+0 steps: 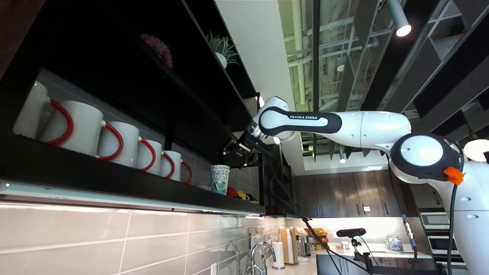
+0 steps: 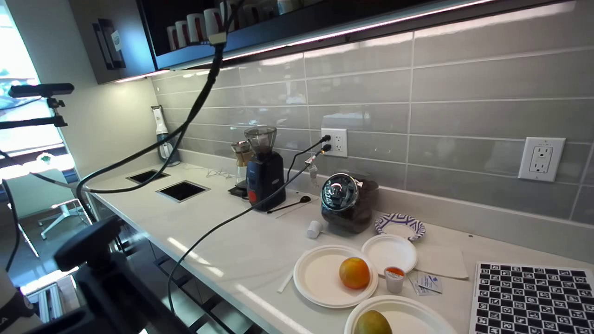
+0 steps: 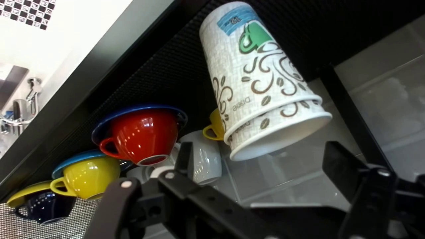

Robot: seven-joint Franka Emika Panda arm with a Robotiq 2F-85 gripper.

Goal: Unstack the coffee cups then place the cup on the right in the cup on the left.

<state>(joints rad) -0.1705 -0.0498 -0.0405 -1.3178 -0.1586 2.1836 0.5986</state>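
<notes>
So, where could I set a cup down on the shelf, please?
Perhaps on the bare black mesh shelf between the stacked patterned paper cups and the glossy red cup. It's crowded by the glossy yellow cup and navy cup, and along the red-handled white mugs.

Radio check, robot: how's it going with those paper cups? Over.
Gripper open, empty. Paper cups nested, not yet gripped. Nothing visibly blocking; red cup nearby.
</notes>
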